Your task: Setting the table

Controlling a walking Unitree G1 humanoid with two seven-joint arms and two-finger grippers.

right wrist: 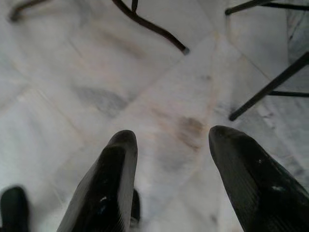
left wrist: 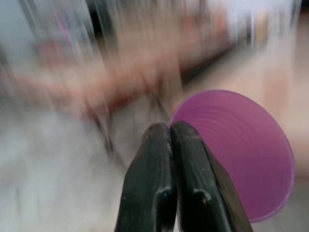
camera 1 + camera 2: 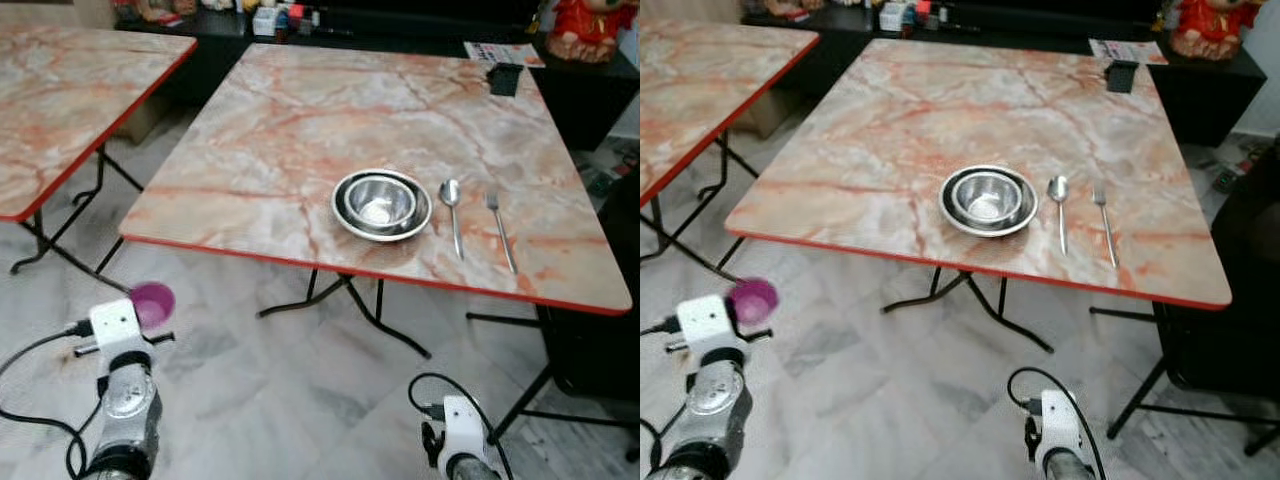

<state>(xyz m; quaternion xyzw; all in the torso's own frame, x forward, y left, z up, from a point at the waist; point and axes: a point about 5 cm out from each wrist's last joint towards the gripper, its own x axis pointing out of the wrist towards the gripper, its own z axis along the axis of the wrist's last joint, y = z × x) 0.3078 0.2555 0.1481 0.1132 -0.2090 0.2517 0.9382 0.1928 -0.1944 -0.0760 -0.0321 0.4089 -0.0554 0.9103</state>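
Left eye view: marble-pattern folding table (image 3: 300, 130) with a red edge, robot standing off its near side. On it a steel plate (image 3: 345, 218) with a steel bowl (image 3: 380, 203) nested inside, a spoon (image 3: 452, 212) just right of the plate, a fork (image 3: 500, 230) right of the spoon. A second table (image 3: 60, 100) stands at far left. Left gripper (image 3: 140, 305) is low, over the floor and short of the table edge, carrying a purple cup (image 3: 153, 302). Right arm hangs idle at bottom right.

Right eye view: same layout; the cup (image 3: 753, 298) sits below tabletop level and well apart from the place setting.

Left wrist view: heavily motion-blurred. Black fingers (image 2: 159, 188) are clenched together, pinching the rim of the purple cup (image 2: 246, 159), whose open mouth faces the camera. Only a thin wall is pinched.

Right wrist view: right gripper (image 1: 171, 159) has its fingers spread wide, nothing between them, marble floor (image 1: 145, 87) and table legs (image 1: 154, 26) below.

Risks, judged: a one-wall rim pinch is weak, so the cup may swing or slip out while the arm moves fast. Lifting from below could knock the cup on the red table edge. Placing it near the setting could nudge the spoon or fork, or the cup may tip on release if set down tilted.
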